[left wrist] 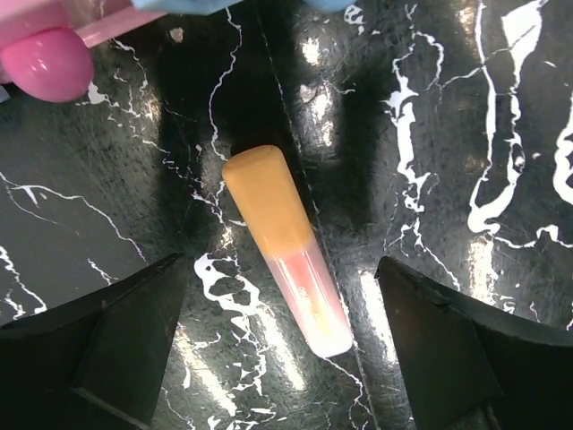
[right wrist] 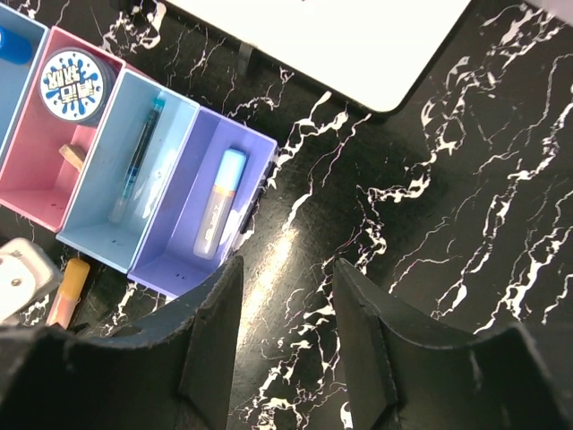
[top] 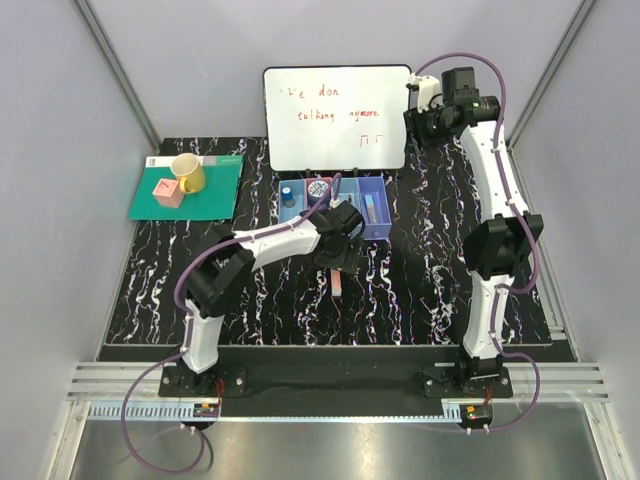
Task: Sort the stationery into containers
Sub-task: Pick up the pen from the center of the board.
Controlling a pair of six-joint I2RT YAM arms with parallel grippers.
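The left gripper [left wrist: 279,269] hangs over the orange-capped marker [left wrist: 285,260], jaws wide, 1 finger on either side. The marker lies flat on the table just before the 4 bins [right wrist: 170,262], its length crossing the closing line. The right gripper [right wrist: 286,305] is well away, part-open and empty.

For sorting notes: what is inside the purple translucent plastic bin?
One stubby light-blue-capped marker lies in the purple translucent plastic bin; right jaws hide its near corner.

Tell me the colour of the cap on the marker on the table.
Orange cap, best in the left wrist view.
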